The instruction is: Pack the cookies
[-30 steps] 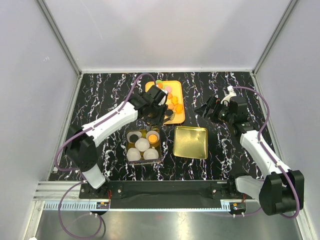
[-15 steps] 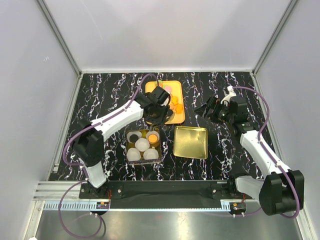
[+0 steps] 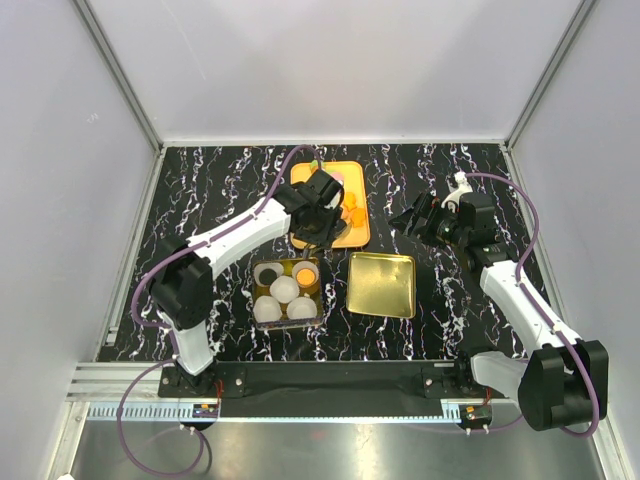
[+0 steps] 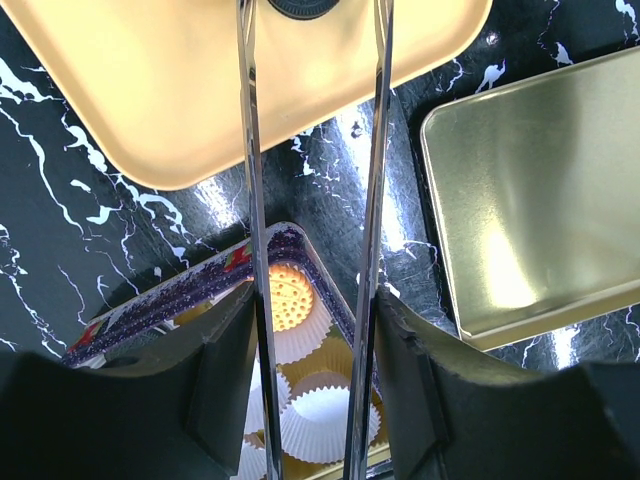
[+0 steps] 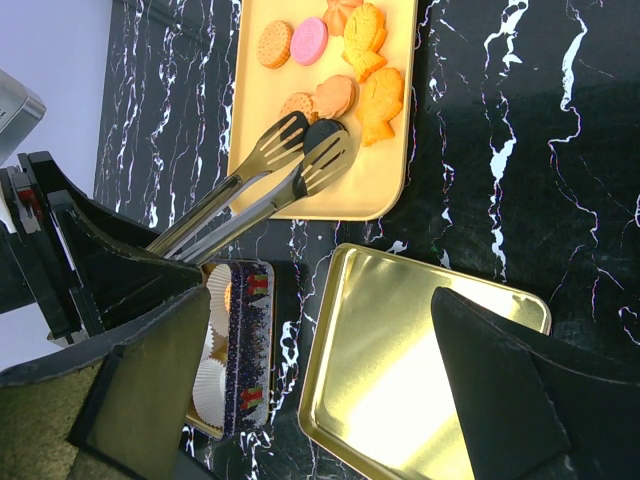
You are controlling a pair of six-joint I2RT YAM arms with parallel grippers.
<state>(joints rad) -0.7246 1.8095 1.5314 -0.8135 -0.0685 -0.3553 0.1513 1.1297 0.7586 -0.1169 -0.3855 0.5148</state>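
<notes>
My left pincer (image 4: pixel 315 350) grips one pair of tongs (image 5: pixel 235 200), tips straddling a black cookie (image 5: pixel 322 133) among about eight cookies (image 5: pixel 336 95) on the far-edge tray (image 5: pixel 372 182) — two more sit in the tin's (image 4: pixel 190 290) five cups (image 4: pixel 315 415) — while my right pincer (image 3: pixel 412 217) gapes empty over bare tabletop (image 3: pixel 450 300) toward the right edge.

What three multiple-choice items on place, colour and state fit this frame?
1. Where is the lid relative to the tin?
A. on it
B. beside it, to its right
C. under it

2. What colour is the cookie at the tongs' tips?
A. pink
B. green
C. black

3. How is the right gripper?
A. open, empty
B. shut on the lid
C. shut on a cookie

Key: 1 B, the top view shows it lying beside the tin; 2 C, it shows black between the tips; 3 A, jaws wide apart, nothing between.
</notes>
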